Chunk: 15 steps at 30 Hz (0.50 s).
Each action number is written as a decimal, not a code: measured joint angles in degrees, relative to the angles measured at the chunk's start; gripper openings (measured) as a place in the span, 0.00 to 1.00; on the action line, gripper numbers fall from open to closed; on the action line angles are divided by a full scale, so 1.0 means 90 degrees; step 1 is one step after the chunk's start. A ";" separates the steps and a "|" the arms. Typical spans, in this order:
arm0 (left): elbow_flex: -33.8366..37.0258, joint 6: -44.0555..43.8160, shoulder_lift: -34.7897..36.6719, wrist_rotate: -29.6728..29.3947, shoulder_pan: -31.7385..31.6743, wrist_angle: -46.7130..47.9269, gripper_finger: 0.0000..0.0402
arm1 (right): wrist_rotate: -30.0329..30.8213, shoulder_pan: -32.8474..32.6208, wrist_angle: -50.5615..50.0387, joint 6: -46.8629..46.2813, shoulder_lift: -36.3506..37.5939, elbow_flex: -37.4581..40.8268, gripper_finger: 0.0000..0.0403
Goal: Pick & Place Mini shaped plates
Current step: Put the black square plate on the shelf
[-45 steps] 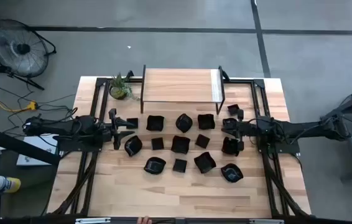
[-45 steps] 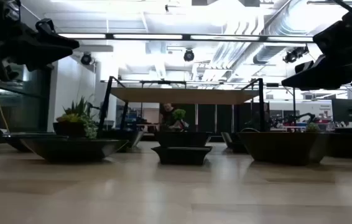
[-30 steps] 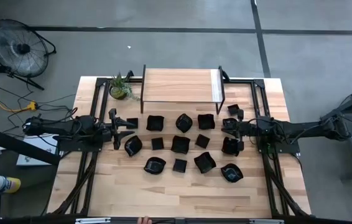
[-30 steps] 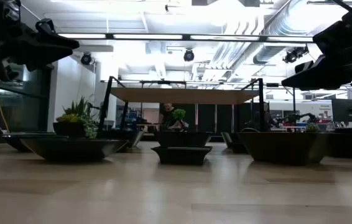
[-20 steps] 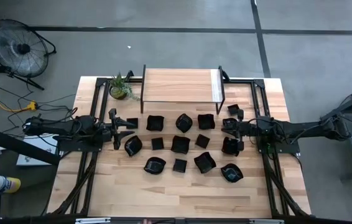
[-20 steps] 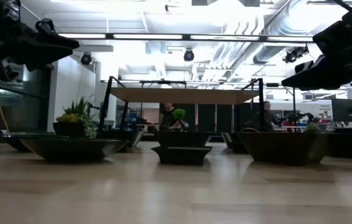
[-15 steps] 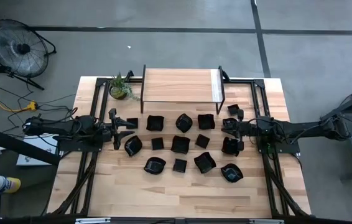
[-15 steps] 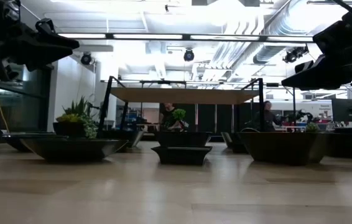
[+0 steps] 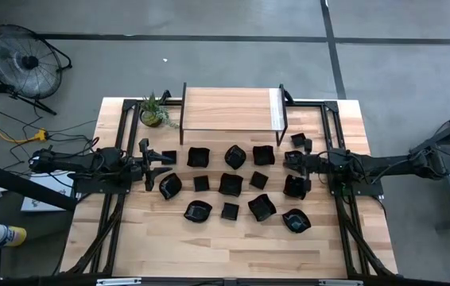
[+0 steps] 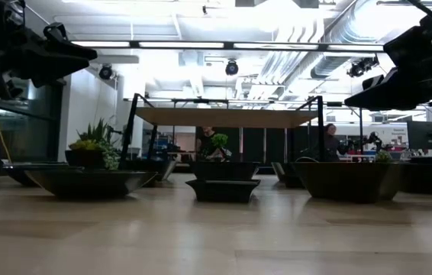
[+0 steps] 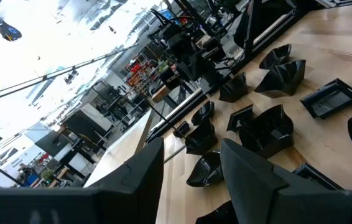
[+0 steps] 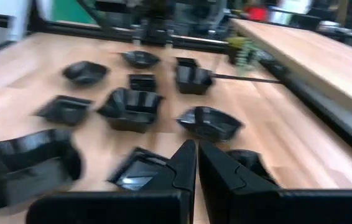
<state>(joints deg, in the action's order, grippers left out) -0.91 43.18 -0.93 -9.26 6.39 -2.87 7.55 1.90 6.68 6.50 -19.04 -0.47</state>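
Observation:
Several mini shaped plates, small glossy black dishes, rest flat on the wooden table, spread around its middle [image 9: 230, 183]; in the low view they stand in a row [image 10: 222, 189]. My left gripper [image 9: 164, 164] hovers level over the table's left side, open, beside the leftmost plates [image 11: 269, 127], with nothing between its fingers [image 11: 191, 168]. My right gripper [image 9: 289, 161] hovers over the right side, shut and holding nothing [image 12: 196, 163], above the rightmost plates [image 12: 130, 107]. Both grippers hang well above the tabletop in the low view, the left one [image 10: 86, 55] and the right one [image 10: 353, 98].
A raised wooden shelf on black legs [image 9: 229, 109] stands at the table's far edge. A small green potted plant [image 9: 153, 113] sits at its left. Black frame rails run along both table sides [image 9: 338, 143]. Bare wood lies along the near edge [image 9: 225, 254].

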 joint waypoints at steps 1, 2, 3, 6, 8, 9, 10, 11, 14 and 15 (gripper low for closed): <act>0.0000 0.0000 0.0000 -0.0001 -0.0002 0.0000 0.38 | 0.0244 0.0002 -0.0002 0.0000 0.0000 0.0000 0.03; 0.0002 0.0000 0.0000 -0.0001 0.0000 0.0000 0.38 | 0.0491 0.0002 0.0000 0.0007 0.0002 0.0000 0.03; 0.0001 0.0000 0.0000 0.0000 -0.0002 0.0000 0.38 | 0.0710 0.0002 0.0000 0.0051 0.0000 0.0000 0.03; 0.0002 0.0000 0.0000 0.0000 0.0000 0.0001 0.38 | 0.1189 -0.0001 0.0000 0.0463 0.0001 0.0000 0.03; 0.0000 0.0000 0.0000 0.0000 0.0000 0.0000 0.38 | 0.1324 0.0002 0.0000 0.0876 0.0002 0.0000 0.03; 0.0000 0.0000 0.0000 0.0000 0.0000 0.0000 0.38 | 0.1330 -0.0001 0.0000 0.1095 0.0002 0.0000 0.03; 0.0000 0.0000 0.0000 0.0000 0.0000 0.0000 0.38 | 0.1286 -0.0001 0.0000 0.1238 0.0002 0.0000 0.03; 0.0001 0.0000 0.0000 -0.0001 -0.0001 0.0000 0.38 | 0.1186 -0.0001 -0.0001 0.1284 0.0002 0.0000 0.03; 0.0000 0.0000 0.0000 -0.0002 0.0000 0.0000 0.38 | 0.0763 -0.0001 0.0000 0.0972 0.0002 0.0000 0.03; 0.0000 0.0000 0.0000 -0.0002 0.0000 0.0000 0.38 | 0.0580 -0.0001 0.0004 0.0803 0.0002 0.0000 0.03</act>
<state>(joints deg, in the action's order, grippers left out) -0.91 43.18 -0.93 -9.28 6.39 -2.87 12.77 1.89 6.72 13.73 -19.03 -0.47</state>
